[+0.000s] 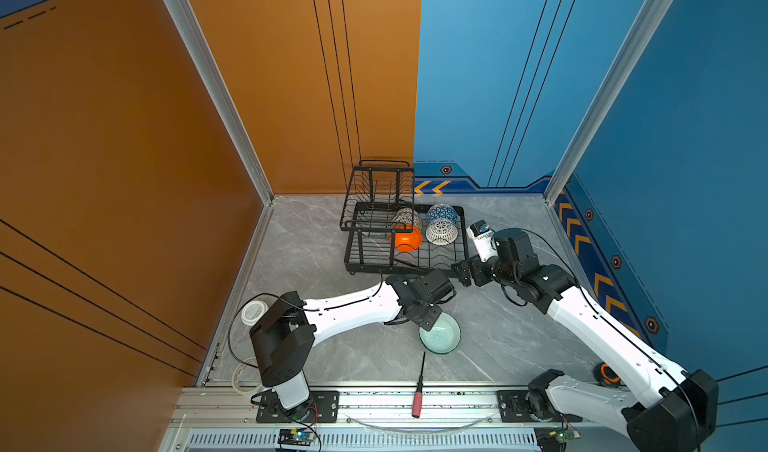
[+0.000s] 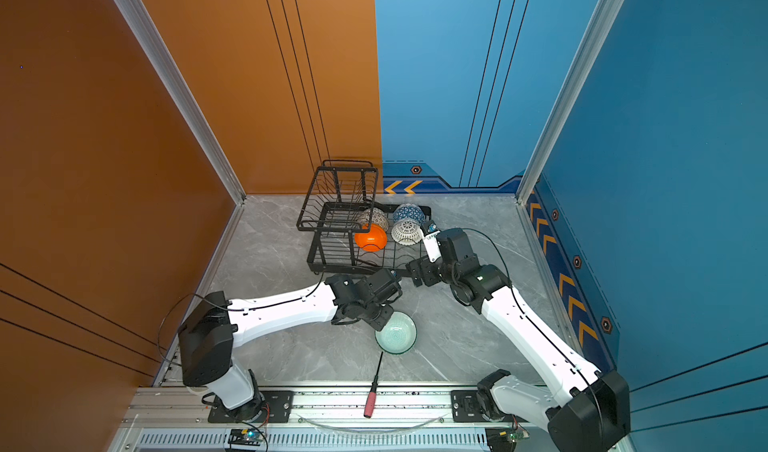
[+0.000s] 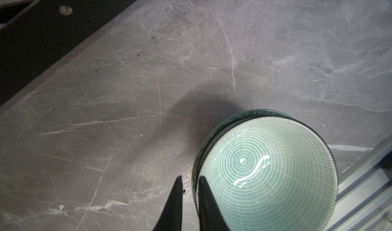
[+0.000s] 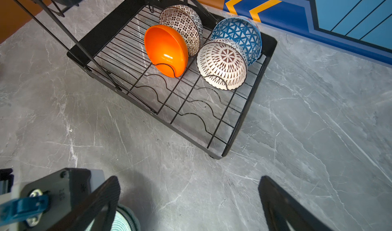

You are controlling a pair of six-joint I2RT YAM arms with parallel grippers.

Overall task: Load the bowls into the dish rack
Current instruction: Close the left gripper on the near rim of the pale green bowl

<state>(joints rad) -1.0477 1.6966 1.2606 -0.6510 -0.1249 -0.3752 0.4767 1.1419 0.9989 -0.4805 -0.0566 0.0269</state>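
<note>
A pale mint green bowl (image 1: 440,332) (image 2: 396,332) (image 3: 267,166) sits nested in a darker grey-green bowl (image 3: 244,113) on the table. My left gripper (image 1: 428,325) (image 2: 380,325) (image 3: 192,178) straddles their rim, one finger inside and one outside with a thin gap, slightly open. The black wire dish rack (image 1: 365,263) (image 2: 328,258) (image 4: 239,132) holds four bowls on edge: orange (image 1: 406,238) (image 4: 165,49), cream dotted (image 4: 182,26), blue-white triangle-patterned (image 1: 441,213) (image 4: 237,32) and white lattice-patterned (image 1: 441,233) (image 4: 222,64). My right gripper (image 1: 461,271) (image 2: 415,273) (image 4: 187,180) hangs wide open and empty before the rack's front corner.
A red-handled screwdriver (image 1: 419,387) lies at the table's front edge, just in front of the stacked bowls. A white round lid (image 1: 254,312) and a tape roll (image 1: 245,377) sit by the left arm's base. The rack's raised basket (image 1: 380,188) stands at the back left.
</note>
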